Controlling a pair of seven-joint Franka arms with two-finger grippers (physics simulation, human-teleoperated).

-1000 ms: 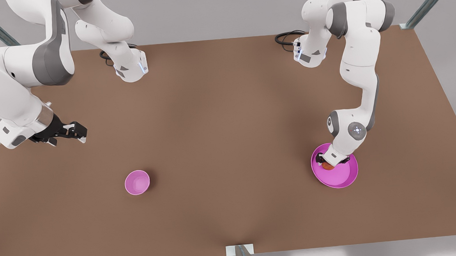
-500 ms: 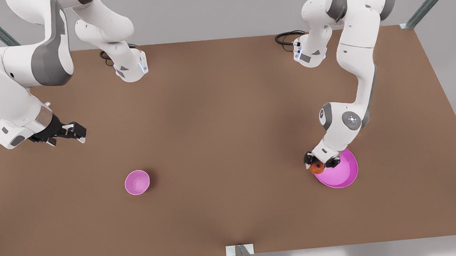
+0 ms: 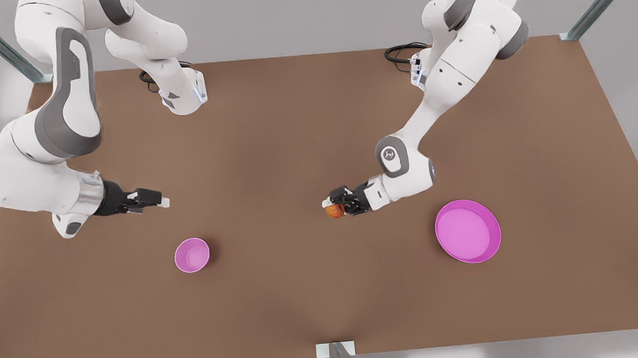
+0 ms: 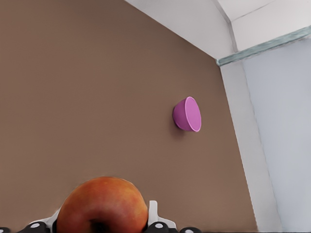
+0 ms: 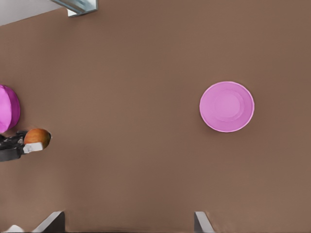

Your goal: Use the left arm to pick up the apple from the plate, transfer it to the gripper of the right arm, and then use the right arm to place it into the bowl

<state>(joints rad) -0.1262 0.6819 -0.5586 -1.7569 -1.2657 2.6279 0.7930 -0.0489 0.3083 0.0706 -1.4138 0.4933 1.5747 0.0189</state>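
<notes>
Front view: the left gripper (image 3: pixel 335 205) grips the apple (image 3: pixel 334 211) above the brown table (image 3: pixel 294 120) — between the plate (image 3: pixel 491 241) and the bowl (image 3: pixel 192 255). The right gripper (image 3: pixel 159 200) hangs near the bowl, fingers (image 5: pixel 201 221) spread wide — nothing between them.

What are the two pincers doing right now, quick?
Left pincer: closed on the apple, carried above the table between plate and bowl.
Right pincer: open, holding nothing, moving inward up beyond the bowl.
</notes>
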